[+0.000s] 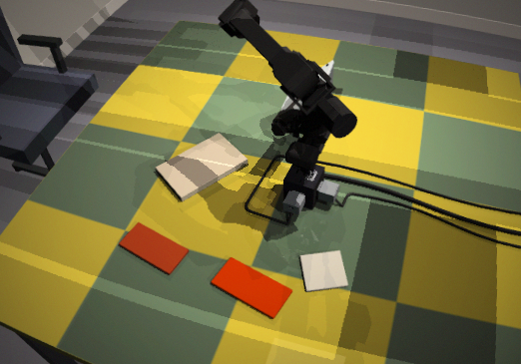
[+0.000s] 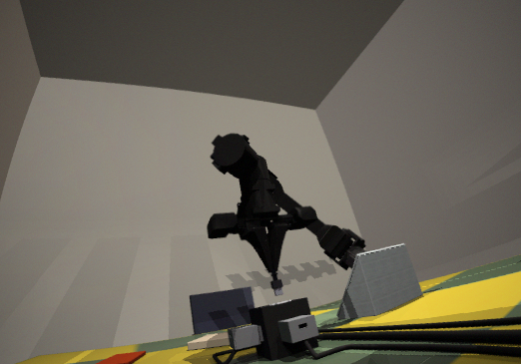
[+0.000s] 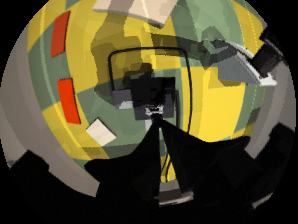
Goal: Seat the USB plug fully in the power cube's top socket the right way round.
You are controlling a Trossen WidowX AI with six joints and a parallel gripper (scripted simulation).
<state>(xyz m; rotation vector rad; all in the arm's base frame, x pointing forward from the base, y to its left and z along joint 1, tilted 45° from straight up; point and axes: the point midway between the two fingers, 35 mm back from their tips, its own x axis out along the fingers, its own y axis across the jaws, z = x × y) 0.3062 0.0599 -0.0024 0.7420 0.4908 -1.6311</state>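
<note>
Gripper (image 2: 273, 275) (image 3: 158, 123) fingers point down, pinched nearly together on the USB plug (image 2: 277, 287), whose pale metal end faces down. The plug is out of the socket, hanging just above the power cube (image 1: 299, 184) (image 2: 265, 324) (image 3: 142, 92), with no clear gap between them. Which way round the plug is turned, I cannot tell. Two grey blocks (image 1: 293, 203) (image 2: 245, 337) and (image 1: 327, 191) (image 2: 294, 330) sit against the cube's sides, and black cables (image 1: 399, 190) (image 2: 424, 335) run off across the checked table (image 1: 389, 138) (image 2: 474, 297) (image 3: 215, 107). Near the cube lie a beige slab (image 1: 202, 165) (image 2: 207, 341) (image 3: 137, 9) and a white square (image 1: 323, 270) (image 3: 101, 132); two red slabs lie farther out.
</note>
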